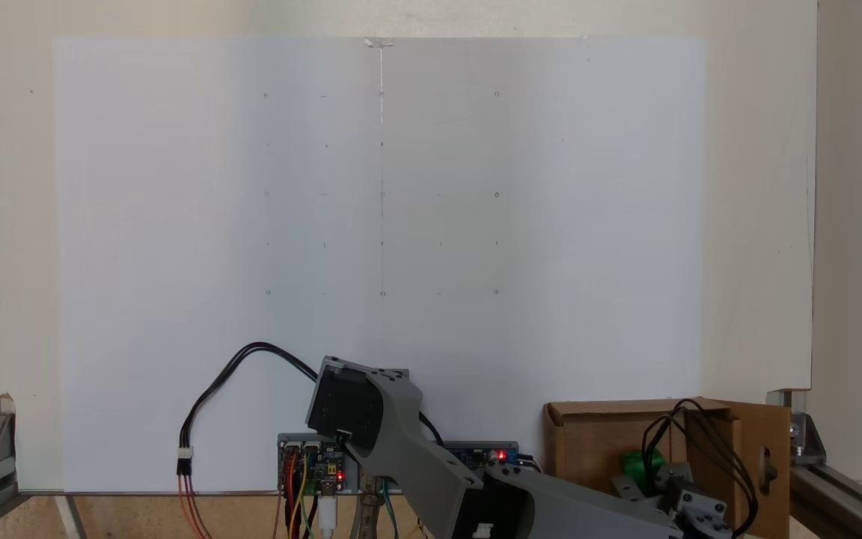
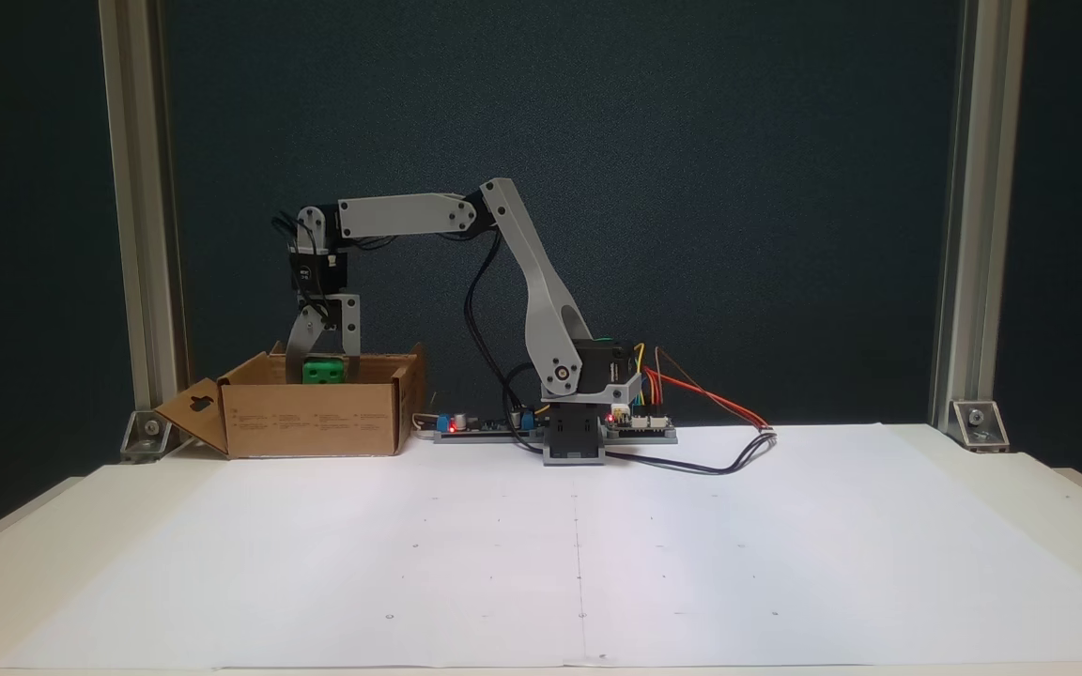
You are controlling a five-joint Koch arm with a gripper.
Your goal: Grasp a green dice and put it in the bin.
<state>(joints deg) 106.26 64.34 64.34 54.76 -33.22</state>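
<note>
I have the green dice (image 2: 323,372) clamped between the two fingers of the gripper (image 2: 322,368), and it sits partly below the rim of the cardboard bin (image 2: 311,422), within the box's outline as the side-on fixed view shows it. In the top-down fixed view the dice (image 1: 642,464) shows as a green patch inside the bin's (image 1: 588,442) opening, partly hidden by the gripper's (image 1: 652,479) body and its black cables. The bin's side flap with the keyhole-shaped cutout (image 2: 195,410) hangs outward, away from the arm's base (image 2: 577,441). I judge the pick and the carry done: the dice is off the white paper sheet (image 2: 579,554) and partly inside the bin. What I think is left is the release, opening the fingers so the cube drops inside, then lifting the arm clear of the upright flaps. The dice does not touch the bin's floor yet, since it still shows above the front wall. The controller boards (image 2: 640,424) beside the base show red lights.
</note>
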